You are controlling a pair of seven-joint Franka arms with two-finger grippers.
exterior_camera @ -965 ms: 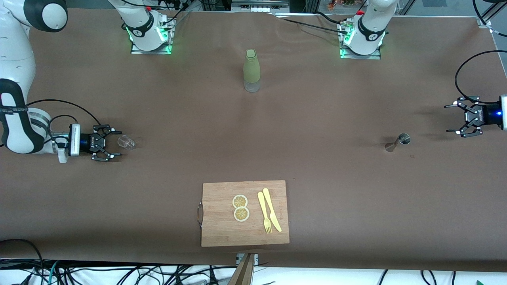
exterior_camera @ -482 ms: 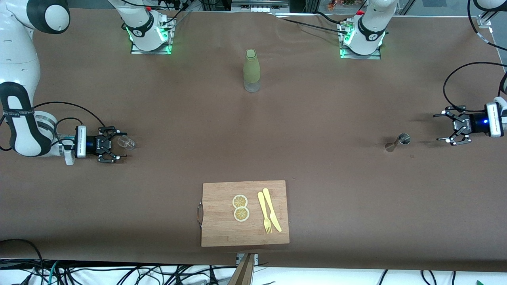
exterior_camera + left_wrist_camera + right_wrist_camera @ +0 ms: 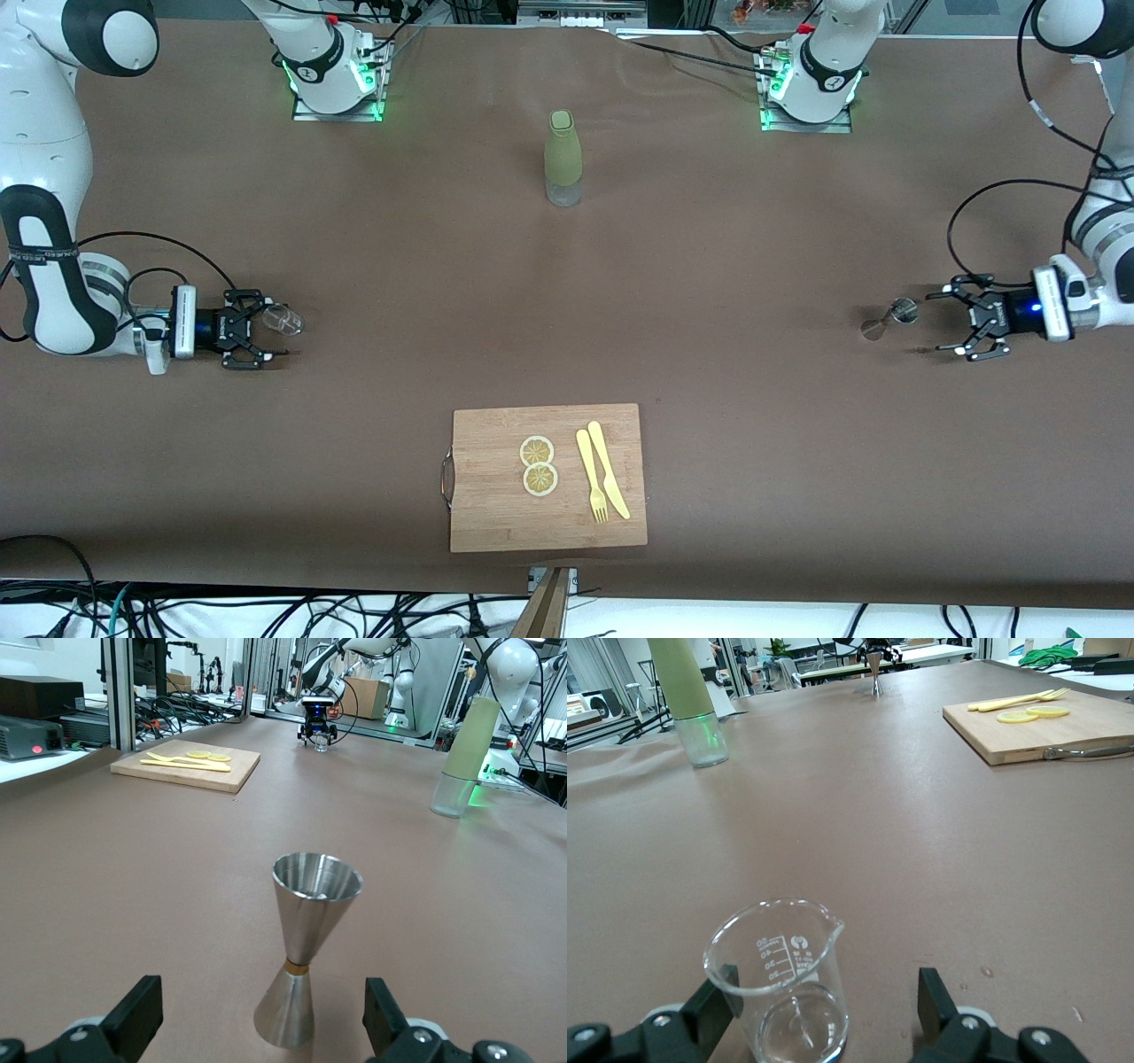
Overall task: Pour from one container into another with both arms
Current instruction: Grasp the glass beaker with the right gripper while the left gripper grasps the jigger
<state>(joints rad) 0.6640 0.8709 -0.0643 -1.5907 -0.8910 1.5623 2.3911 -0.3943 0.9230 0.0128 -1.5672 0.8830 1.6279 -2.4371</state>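
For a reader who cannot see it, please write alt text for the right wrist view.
A small clear glass beaker with printed measuring marks stands upright on the brown table, between the open fingers of the right gripper, not yet gripped. Farther off are a green bottle, a wooden cutting board with lemon slices, and a metal jigger.

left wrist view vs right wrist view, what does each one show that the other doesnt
Only the left wrist view shows the inside of the metal jigger close up, standing upright just ahead of the open left gripper fingers, not touched.

Only the right wrist view shows the printed marks and spout of the glass beaker, upright between the right gripper fingers, apparently with no grip yet.

Both show the green bottle, the cutting board with lemon slices and yellow cutlery, and the other arm's gripper far off.
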